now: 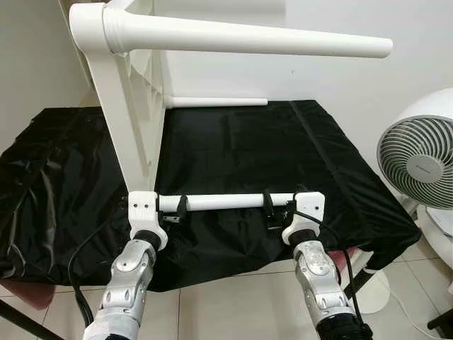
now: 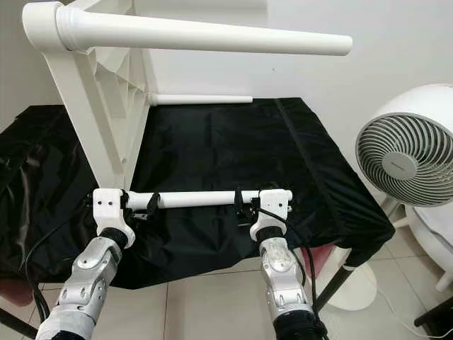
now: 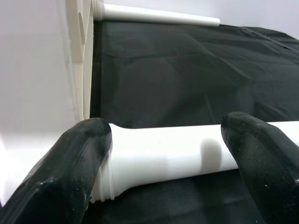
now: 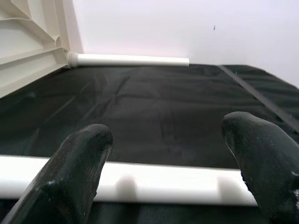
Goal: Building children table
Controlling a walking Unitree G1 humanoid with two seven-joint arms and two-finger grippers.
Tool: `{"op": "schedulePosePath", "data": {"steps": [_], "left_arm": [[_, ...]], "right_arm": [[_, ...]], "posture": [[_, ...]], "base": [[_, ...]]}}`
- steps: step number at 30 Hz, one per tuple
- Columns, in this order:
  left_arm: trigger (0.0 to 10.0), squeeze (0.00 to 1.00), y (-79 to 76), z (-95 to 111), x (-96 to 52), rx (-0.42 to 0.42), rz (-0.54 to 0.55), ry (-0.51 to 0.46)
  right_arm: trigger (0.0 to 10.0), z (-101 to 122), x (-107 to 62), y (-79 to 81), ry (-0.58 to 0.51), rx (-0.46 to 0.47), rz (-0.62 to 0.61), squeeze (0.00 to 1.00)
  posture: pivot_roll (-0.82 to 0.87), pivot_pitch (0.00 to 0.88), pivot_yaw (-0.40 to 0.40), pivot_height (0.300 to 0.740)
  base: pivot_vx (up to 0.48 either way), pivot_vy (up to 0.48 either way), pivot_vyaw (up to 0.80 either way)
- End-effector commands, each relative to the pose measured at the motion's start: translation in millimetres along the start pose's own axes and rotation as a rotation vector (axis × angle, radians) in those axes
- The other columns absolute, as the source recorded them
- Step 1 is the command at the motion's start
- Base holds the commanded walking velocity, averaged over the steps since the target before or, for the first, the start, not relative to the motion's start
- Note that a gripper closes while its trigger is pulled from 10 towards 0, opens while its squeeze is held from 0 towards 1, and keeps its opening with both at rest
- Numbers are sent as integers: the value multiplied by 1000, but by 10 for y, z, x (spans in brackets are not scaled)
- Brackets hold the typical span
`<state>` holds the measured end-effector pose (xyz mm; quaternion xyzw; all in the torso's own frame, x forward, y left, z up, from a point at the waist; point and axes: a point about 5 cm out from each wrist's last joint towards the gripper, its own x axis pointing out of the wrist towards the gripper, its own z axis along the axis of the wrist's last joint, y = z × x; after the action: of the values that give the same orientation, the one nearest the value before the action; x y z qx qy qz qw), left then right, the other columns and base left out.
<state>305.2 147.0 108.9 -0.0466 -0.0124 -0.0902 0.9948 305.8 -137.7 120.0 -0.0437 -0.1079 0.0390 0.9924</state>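
Three legs look fitted to the tabletop; both grippers' fingers sit wide around the near leg, ungripped.

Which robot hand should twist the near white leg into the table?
Probably the left hand: it straddles the near leg right beside its threaded end at the tabletop. The right hand sits near the free tip.

A black cloth covers the tabletop, a white fan stands beside its right edge on the pale tiled floor, and a white wall rises behind.
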Motion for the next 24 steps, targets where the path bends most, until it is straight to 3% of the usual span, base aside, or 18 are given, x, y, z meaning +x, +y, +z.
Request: {"op": "schedulePosePath", "data": {"steps": [1,8,10,13,14,18,24], "left_arm": [[10000,0,-13,37,-48,28,-2,-6],[10000,0,-84,35,-83,21,-47,-9],[10000,0,-69,33,-29,-25,10,4],[10000,0,-65,40,-9,-23,34,9],[10000,0,-52,100,20,-10,82,-5],[10000,0,-62,168,42,12,86,-26],[10000,0,-69,220,65,50,51,-40]], "right_arm": [[10000,19,25,-18,-3,0,9,0],[10000,68,67,72,-10,15,39,0],[10000,86,61,100,-22,6,55,0],[10000,85,53,82,-24,1,52,0],[10000,65,39,-32,-23,-13,9,0],[10000,63,43,-111,-21,-12,-28,0],[10000,79,50,-98,-24,-10,-24,0]], "posture": [[47,0,-30,740],[39,0,-39,740],[40,0,-26,740],[44,0,-4,740],[49,0,14,740],[48,0,17,740],[60,0,15,740]], "base": [[0,0,0],[0,0,0],[0,0,0],[0,0,0],[0,0,0],[0,0,0],[0,0,0]]}}
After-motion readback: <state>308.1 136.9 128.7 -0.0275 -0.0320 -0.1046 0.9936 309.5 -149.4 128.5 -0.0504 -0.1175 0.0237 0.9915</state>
